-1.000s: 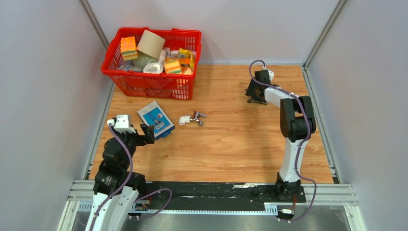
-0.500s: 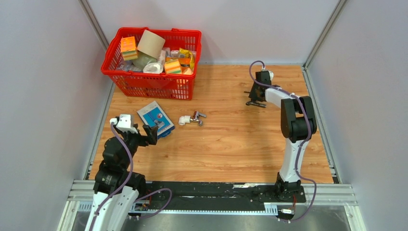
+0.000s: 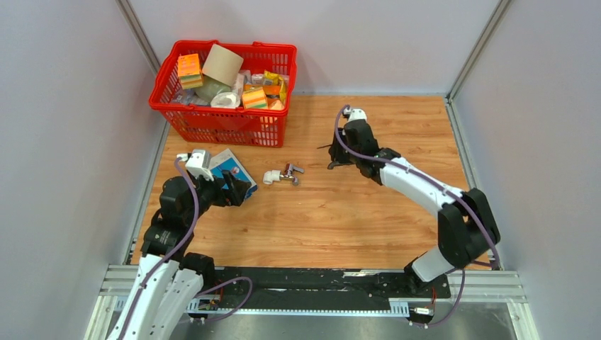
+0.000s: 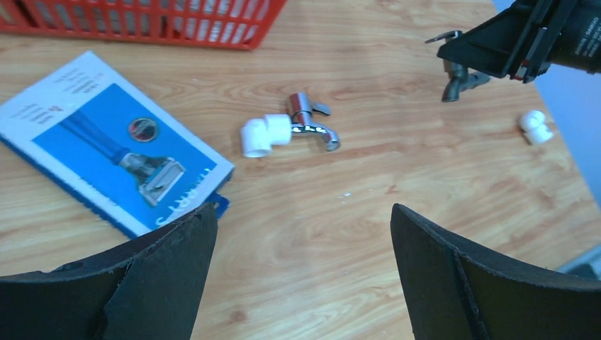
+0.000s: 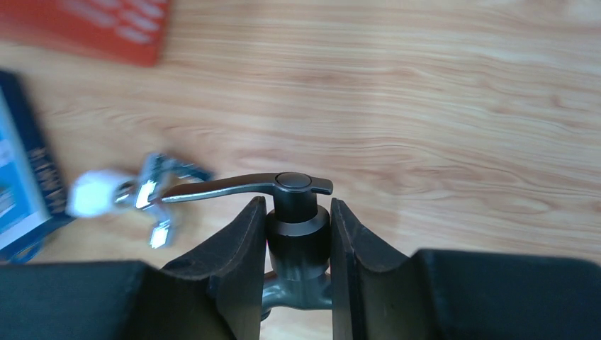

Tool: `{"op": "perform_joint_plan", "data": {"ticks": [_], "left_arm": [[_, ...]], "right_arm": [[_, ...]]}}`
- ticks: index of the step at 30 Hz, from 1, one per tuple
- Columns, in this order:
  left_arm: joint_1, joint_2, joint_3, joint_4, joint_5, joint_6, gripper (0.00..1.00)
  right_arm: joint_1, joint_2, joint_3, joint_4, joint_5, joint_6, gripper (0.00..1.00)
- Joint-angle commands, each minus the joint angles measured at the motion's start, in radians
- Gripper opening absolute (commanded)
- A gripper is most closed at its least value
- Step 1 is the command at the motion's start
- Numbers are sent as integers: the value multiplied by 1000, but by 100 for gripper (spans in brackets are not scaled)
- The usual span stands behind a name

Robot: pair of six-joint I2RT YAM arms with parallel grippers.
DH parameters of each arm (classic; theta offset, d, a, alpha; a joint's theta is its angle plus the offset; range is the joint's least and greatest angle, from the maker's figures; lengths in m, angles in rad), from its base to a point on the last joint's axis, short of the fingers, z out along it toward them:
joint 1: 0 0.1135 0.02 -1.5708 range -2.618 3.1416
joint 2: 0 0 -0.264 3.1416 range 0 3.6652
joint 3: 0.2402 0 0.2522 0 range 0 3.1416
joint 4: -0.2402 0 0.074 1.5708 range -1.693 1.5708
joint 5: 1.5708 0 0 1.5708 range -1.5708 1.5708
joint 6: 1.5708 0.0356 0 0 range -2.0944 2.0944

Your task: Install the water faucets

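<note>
Right wrist camera looks down between the two black fingers of the right gripper (image 5: 298, 216). The fingers are pulled in close and squeeze the round neck of the dark faucet (image 5: 296, 185), one finger on each side, both touching it. The faucet's long thin handle sticks out to the left, just above the fingertips. I cannot tell if the faucet touches the wood or hangs a little over it.

From above, this hand is out over the middle of the wooden table (image 3: 354, 212), on the far half, with its arm stretched forward and to the left.

The chrome faucet (image 4: 308, 124) lies on its side on the table, apart from the dark one and between the two hands. A white elbow (image 4: 259, 134) is stuck on its end. Another small white fitting (image 4: 535, 127) lies alone on the wood, near the right gripper and touching nothing.

The left gripper (image 4: 303, 212) is spread very wide, and nothing is between its fingers. It hangs well above the table by the corner of the blue-and-white box (image 4: 106, 149), which lies flat on the table. The chrome faucet is just past it. The red basket (image 3: 212, 120) sits at the far left, full of other things.
</note>
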Motion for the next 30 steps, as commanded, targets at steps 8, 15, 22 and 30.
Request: {"op": "perform_joint_plan", "data": {"ticks": [8,15,22,30], "left_arm": [[-8,187,98,249,344,-268,95],[-104,263,134,407,338,-383,86],[-258,325,141,468,258,-406,77],[-316,382,159,459,200,-391,60]], "right_arm": [[341,-308,-109,235,126,-68,0],[493,-406,-201,397,177,-100,0],[546,-411,-224,429,213,-139,0],[567,-405,-246,455,227,-160,0]]}}
